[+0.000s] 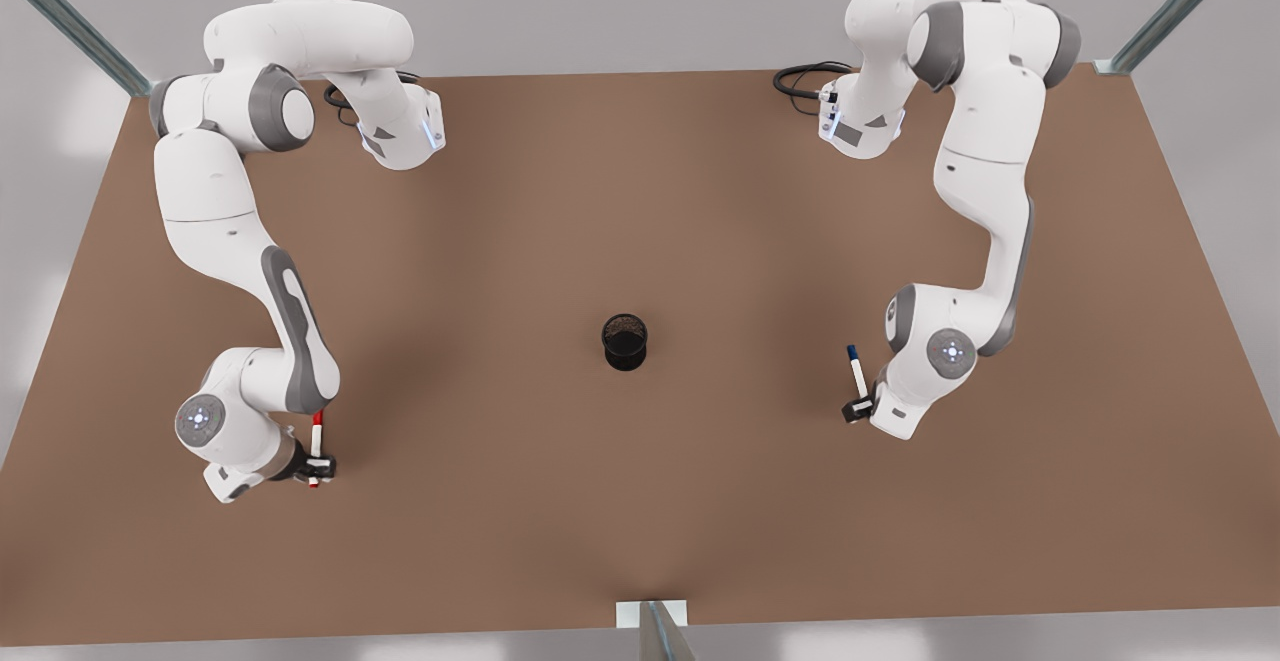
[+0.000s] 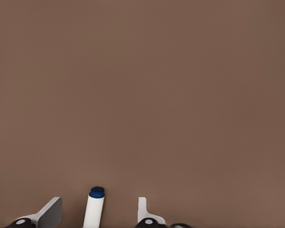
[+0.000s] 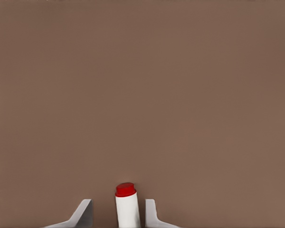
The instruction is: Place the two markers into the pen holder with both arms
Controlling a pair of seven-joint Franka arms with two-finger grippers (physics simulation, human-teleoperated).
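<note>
The black mesh pen holder stands upright in the middle of the table. The red-capped marker is at the front view's left, one end between the fingers of my right gripper. In the right wrist view the red marker sits between the fingers of the open right gripper, with a small gap on each side. At the front view's right, the blue-capped marker points away from my left gripper. The left gripper is wide open around the blue marker.
The brown table spreads wide around the holder. Both arm bases stand at the far edge with black cables beside them. Metal frame posts stand at the near edge and the far corners.
</note>
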